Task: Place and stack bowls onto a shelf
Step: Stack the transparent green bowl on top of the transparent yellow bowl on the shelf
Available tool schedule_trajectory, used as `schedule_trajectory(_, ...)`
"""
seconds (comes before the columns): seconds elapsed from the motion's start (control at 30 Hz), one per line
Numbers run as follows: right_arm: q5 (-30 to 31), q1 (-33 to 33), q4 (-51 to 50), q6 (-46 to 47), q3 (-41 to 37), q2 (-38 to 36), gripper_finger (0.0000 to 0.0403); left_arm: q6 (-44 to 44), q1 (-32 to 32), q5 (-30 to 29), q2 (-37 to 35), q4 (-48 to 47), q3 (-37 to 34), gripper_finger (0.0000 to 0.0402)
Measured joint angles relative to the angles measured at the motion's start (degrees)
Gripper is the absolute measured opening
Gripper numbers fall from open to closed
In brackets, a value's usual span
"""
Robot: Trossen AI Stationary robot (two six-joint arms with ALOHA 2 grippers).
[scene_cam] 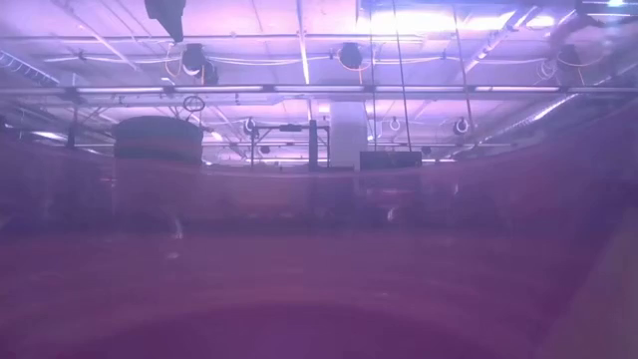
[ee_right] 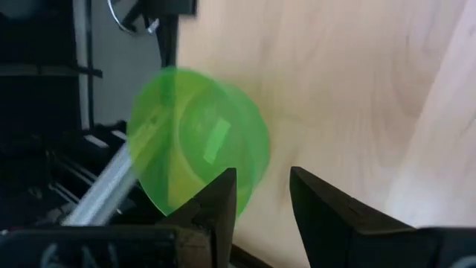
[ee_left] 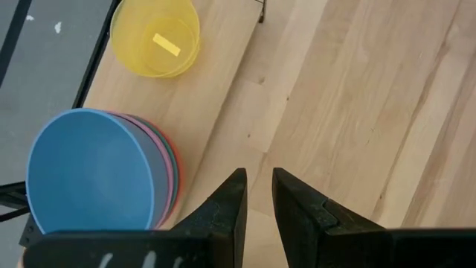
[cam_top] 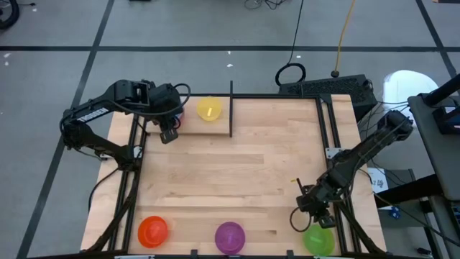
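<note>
On the shelf plank (cam_top: 192, 128) at the table's far left stands a yellow bowl (cam_top: 209, 109) (ee_left: 156, 37), next to the black divider (cam_top: 231, 108). Beside it is a nested stack (ee_left: 93, 175) with blue on top and pink, teal and red rims below. My left gripper (cam_top: 169, 134) (ee_left: 258, 195) hovers by this stack, narrowly open and holding nothing. An orange bowl (cam_top: 152, 232) and a purple bowl (cam_top: 230, 237) rest at the near edge. The green bowl (cam_top: 318, 239) (ee_right: 197, 141) sits at the near right corner. My right gripper (cam_top: 305, 209) (ee_right: 262, 186) is open just short of it.
Black metal frame rods run along the table's left side (cam_top: 133, 180) and right side (cam_top: 332, 144). A keyboard (cam_top: 327, 88) and cables lie beyond the far edge. The wooden tabletop (cam_top: 230, 173) between shelf and near bowls is bare.
</note>
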Motion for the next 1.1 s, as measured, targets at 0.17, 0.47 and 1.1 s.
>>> schedule_trajectory(0.17,-0.3,2.23,2.02,1.26,-2.65,0.0,0.0121,0.13,0.0,0.0,0.0,0.0,-0.02,0.0072)
schedule_trajectory(0.47,-1.74,3.94,8.7,3.11,-6.07,0.0,0.0121,0.11,0.0,0.0,0.0,0.0,-0.02,0.0072)
schedule_trajectory(1.1,0.1,4.73,19.76,8.99,-11.88,5.49,0.0121,-0.24,0.0,0.0,0.0,0.39,-0.04,0.0072)
